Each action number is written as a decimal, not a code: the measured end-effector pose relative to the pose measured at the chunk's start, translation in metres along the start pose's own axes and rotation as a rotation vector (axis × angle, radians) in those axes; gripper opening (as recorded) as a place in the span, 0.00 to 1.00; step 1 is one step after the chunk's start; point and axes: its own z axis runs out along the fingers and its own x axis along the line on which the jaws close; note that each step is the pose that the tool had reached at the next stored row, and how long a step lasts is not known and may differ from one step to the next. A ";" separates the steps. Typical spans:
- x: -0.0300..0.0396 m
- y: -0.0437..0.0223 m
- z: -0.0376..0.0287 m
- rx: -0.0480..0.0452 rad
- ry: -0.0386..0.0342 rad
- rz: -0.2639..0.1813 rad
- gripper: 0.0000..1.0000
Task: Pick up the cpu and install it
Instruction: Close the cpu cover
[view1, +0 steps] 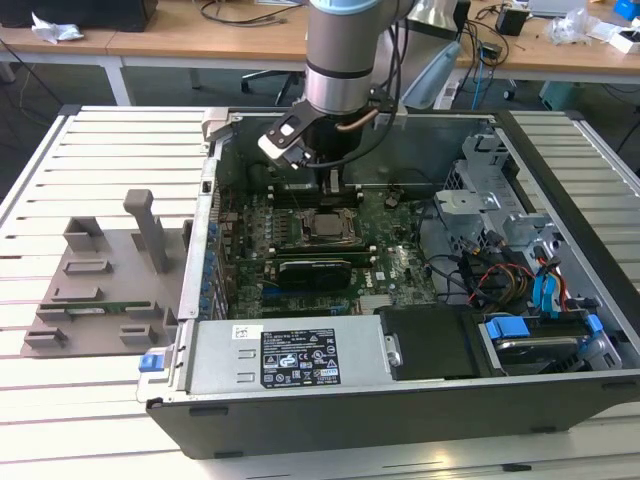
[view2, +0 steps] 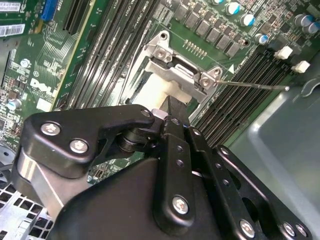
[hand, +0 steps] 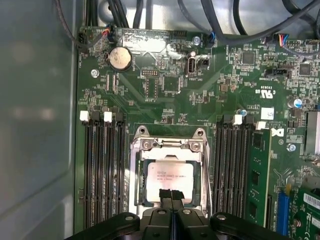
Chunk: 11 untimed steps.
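You are at the seating step. The cpu (hand: 167, 178) lies flat inside the socket frame (hand: 169, 145) on the green board (hand: 165, 85). It looks square to the frame, with its silvery top facing up. In the exterior view the cpu (view1: 325, 227) sits in the middle of the board inside the open computer case (view1: 400, 405), which rests on the slatted bench (view1: 90, 415).

Your gripper (hand: 170, 194) is closed, its two fingers pressed together with nothing visible between them. It hangs right over the near edge of the chip. I cannot tell whether the tips are touching the metal top or sit just above it. In the exterior view the gripper (view1: 333, 186) points straight down from the arm onto the socket area.

In the second wrist view the gripper (view2: 169, 105) stands just in front of the frame (view2: 182, 75). A thin metal lever (view2: 255, 86) runs out from the frame's corner towards the case wall. To my eye that lever is not latched, so I judge the chip placed but not yet locked in.

Whatever you do from here calls for straight vertical travel with no sideways drag across the chip. Keep well off the memory slots (hand: 102, 170) on either side and the green memory stick (hand: 258, 175) beside them.
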 end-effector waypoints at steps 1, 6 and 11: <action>0.0000 -0.0011 0.0002 0.0000 0.0000 0.000 0.11; 0.0002 -0.0044 0.0014 0.0000 0.0000 0.000 0.11; 0.0006 -0.0087 0.0063 0.0000 0.0000 0.000 0.11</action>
